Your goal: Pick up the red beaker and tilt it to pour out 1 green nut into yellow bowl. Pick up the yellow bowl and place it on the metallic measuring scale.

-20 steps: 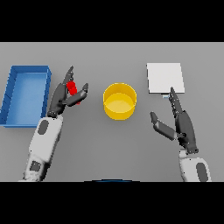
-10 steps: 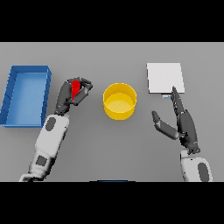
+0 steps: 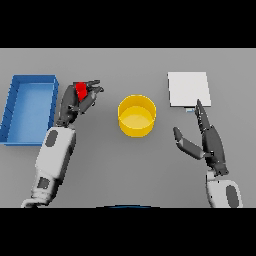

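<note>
One small red beaker sits within curled fingers.

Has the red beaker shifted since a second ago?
Yes. The red beaker, gripped in the left robot hand, has moved slightly forward and a little to the left.

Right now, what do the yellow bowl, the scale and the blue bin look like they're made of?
Yellow bowl: probably plastic; uniform matte yellow, no glints.
Scale: flat pale grey-white plate with an even, dull sheen; could be brushed metal, though the look leaves it open.
Blue bin: likely plastic; solid saturated blue, thin straight walls, no shine.
</note>
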You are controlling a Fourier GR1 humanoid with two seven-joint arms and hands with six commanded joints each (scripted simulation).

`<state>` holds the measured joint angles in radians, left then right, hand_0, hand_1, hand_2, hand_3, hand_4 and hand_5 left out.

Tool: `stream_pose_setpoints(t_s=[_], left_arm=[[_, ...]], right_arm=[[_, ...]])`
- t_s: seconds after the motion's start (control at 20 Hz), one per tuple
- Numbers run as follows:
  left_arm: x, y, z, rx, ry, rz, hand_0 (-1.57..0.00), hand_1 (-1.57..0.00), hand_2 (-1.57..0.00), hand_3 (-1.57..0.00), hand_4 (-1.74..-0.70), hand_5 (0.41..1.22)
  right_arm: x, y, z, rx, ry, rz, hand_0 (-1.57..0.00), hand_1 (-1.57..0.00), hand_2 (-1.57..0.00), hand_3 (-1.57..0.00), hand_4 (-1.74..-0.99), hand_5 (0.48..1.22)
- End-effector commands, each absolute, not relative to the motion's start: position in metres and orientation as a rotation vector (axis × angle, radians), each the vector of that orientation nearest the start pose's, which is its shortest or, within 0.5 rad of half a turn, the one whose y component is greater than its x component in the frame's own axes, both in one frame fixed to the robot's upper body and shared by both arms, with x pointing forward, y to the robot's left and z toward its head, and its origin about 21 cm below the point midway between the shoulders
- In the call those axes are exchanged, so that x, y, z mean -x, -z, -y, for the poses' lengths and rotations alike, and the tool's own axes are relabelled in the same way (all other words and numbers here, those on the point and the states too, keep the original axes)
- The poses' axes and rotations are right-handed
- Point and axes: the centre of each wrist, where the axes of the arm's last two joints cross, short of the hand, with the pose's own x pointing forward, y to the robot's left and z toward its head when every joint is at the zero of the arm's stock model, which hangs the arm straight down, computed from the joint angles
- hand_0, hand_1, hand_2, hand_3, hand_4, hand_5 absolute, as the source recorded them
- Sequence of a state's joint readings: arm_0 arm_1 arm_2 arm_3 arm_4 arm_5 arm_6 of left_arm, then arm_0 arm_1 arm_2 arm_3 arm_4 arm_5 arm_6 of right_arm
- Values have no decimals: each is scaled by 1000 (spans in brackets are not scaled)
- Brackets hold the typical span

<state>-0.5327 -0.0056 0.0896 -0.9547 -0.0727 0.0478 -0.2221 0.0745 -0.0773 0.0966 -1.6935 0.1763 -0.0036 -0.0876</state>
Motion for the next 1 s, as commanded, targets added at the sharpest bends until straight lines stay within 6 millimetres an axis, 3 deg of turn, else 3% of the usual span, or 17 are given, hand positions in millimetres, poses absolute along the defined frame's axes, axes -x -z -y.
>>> stream_pose_setpoints(t_s=[0.0, 0.5, 0.75, 0.95], left_arm=[[-368, -2, -181, 21, 146, 1668, -1535, -1536, -1539, -1526, -1699, 1135], [-383, -39, -186, -90, 406, 1691, -1559, -1560, -1561, -1556, -1727, 1138], [-391, -63, -179, -261, 739, 1642, -1567, -1567, -1568, -1566, -1737, 1120], [-395, -83, -158, -391, 1024, 1604, -1569, -1569, -1570, -1569, -1739, 1134]], right_arm=[[-229, -13, 228, 137, -257, 1711, 1, 1, 1, 1, -1233, 644], [-230, -16, 230, 175, -291, 1750, 1, 1, 1, 1, -1213, 662], [-227, -15, 227, 186, -295, 1731, 1, 1, 1, 1, -1190, 658], [-225, -17, 225, 173, -310, 1731, 1, 1, 1, 1, -1178, 667]])
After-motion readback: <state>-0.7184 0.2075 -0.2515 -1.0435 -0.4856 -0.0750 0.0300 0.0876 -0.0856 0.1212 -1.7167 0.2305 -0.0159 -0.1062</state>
